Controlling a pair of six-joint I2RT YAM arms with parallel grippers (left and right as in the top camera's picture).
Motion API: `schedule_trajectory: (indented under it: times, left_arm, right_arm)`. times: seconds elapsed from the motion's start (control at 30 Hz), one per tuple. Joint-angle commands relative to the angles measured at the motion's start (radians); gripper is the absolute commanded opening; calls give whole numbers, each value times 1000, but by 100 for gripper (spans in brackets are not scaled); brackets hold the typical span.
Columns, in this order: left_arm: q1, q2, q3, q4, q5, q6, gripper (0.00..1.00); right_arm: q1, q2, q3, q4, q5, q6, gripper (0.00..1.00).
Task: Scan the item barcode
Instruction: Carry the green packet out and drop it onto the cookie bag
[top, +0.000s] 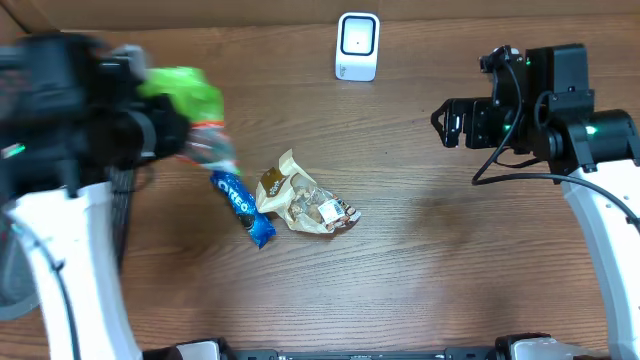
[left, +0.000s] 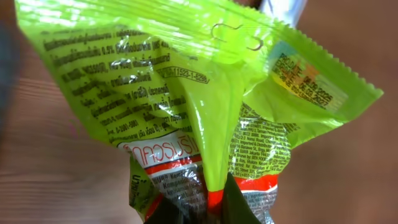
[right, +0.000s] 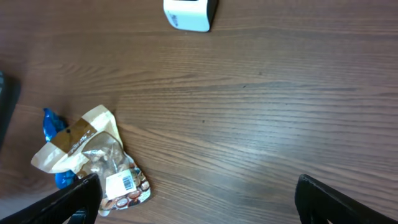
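Note:
The item, a bright green snack packet (top: 185, 95) with red and silver print, hangs above the left side of the table. My left gripper (top: 195, 143) is shut on its middle. In the left wrist view the packet (left: 186, 93) fills the frame, its back seam pinched at my left gripper (left: 208, 214); I see small print but no barcode on this face. The white scanner (top: 357, 45) stands at the back centre, also in the right wrist view (right: 189, 12). My right gripper (top: 445, 125) hovers open at the right, its jaws wide apart (right: 199, 199) over bare wood.
A blue Oreo pack (top: 240, 207) and a brown-and-clear snack bag (top: 305, 205) lie side by side mid-table. The bag (right: 93, 155) carries a white barcode label (right: 122, 182). Bare wooden tabletop (top: 450, 260) lies between the bag and the right arm.

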Motion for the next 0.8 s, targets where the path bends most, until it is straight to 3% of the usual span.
schedule_trajectory:
  times: [0.0, 0.3, 0.5, 0.6, 0.63, 0.77]
  left_arm:
    - [-129, 47, -114, 59, -5, -43, 4]
    - [-406, 246, -346, 294, -46, -98, 4]
    - [-485, 405, -352, 245, -267, -228, 4]
    - [-497, 465, -352, 230, -264, -234, 5]
    - [-498, 481, -352, 226, -250, -234, 9]
    - [-497, 516, -352, 206, -208, -231, 69]
  right_arm:
    - [-7, -13, 35, 1, 21, 5, 99]
    - [-137, -12, 36, -24, 11, 79, 100]
    - [-162, -12, 36, -45, 5, 78, 100]
    - [-162, -12, 35, -43, 5, 78, 100]
    - [-162, -12, 35, -42, 5, 78, 100]
    - [-162, -12, 35, -43, 5, 78, 100]
